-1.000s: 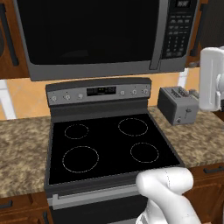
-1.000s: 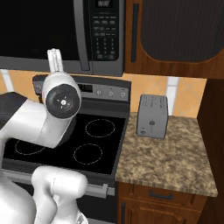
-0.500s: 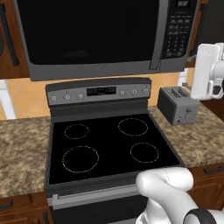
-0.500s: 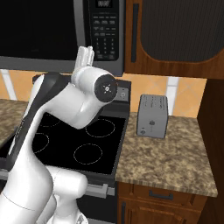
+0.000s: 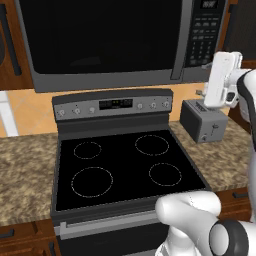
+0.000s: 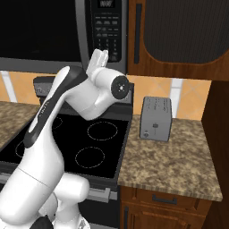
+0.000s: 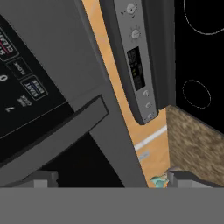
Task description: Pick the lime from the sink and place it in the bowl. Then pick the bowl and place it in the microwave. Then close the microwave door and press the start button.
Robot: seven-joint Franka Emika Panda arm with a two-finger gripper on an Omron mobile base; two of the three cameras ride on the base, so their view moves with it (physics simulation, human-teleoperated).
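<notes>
Hand view: the gripper [image 7: 107, 179] was seen with its two fingertips spread wide apart, nothing held between them, close before the keypad corner of the one microwave [image 5: 115, 40]. The microwave door [image 5: 100, 37] was found shut. One stove [image 5: 125, 165] with four burner rings and one toaster [image 6: 155, 118] were counted. Since a second earlier, the hand had been raised nearer the keypad.
</notes>
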